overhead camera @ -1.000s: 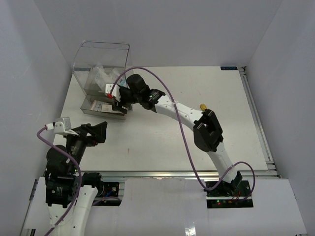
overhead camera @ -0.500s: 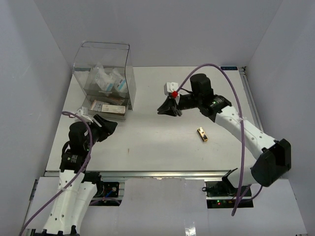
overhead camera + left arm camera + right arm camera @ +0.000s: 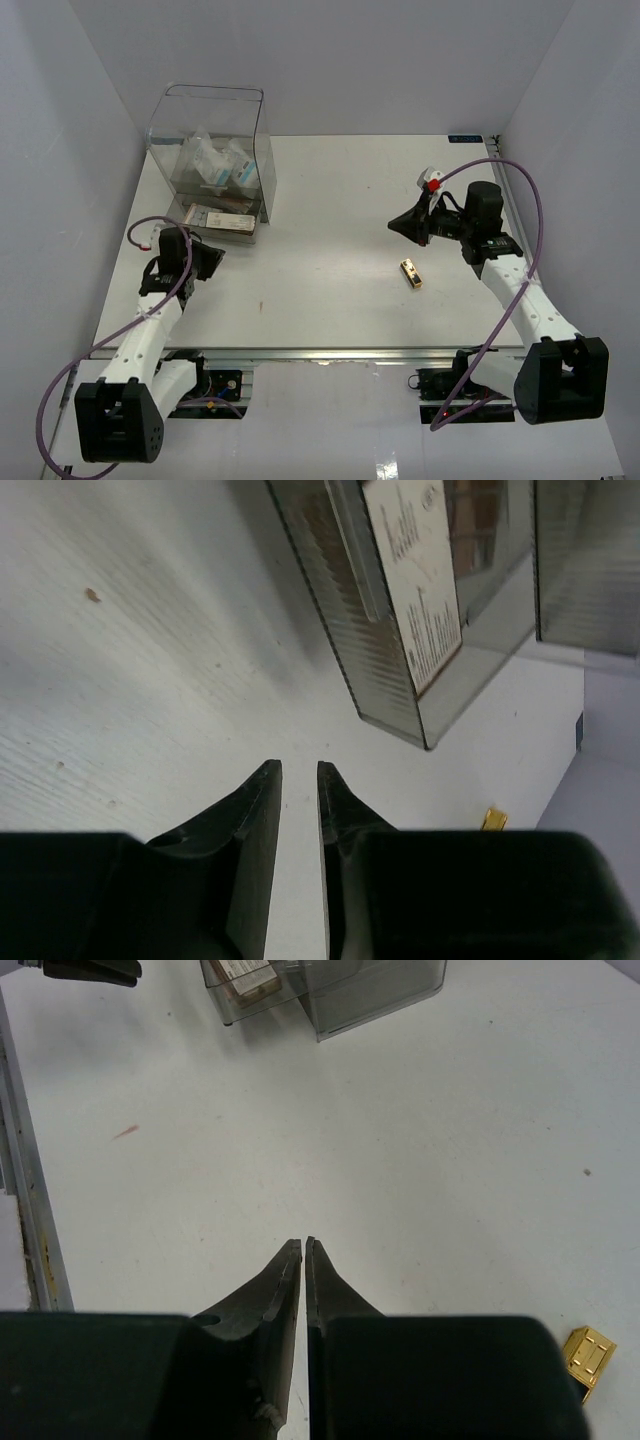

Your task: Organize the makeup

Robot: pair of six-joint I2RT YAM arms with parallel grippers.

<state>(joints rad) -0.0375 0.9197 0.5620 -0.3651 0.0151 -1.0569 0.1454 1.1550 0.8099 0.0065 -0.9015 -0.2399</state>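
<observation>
Count coming in now. One large clear plastic box, only one. Inside its tall part are clear packets with white-and-blue labels: two for certain, possibly a third, the plastic blurs it. In its low front part there are at least two flat rectangular palettes or boxes showing. Out on its own sits one small gold tube. Grippers, two: the left gripper and the right gripper.
</observation>
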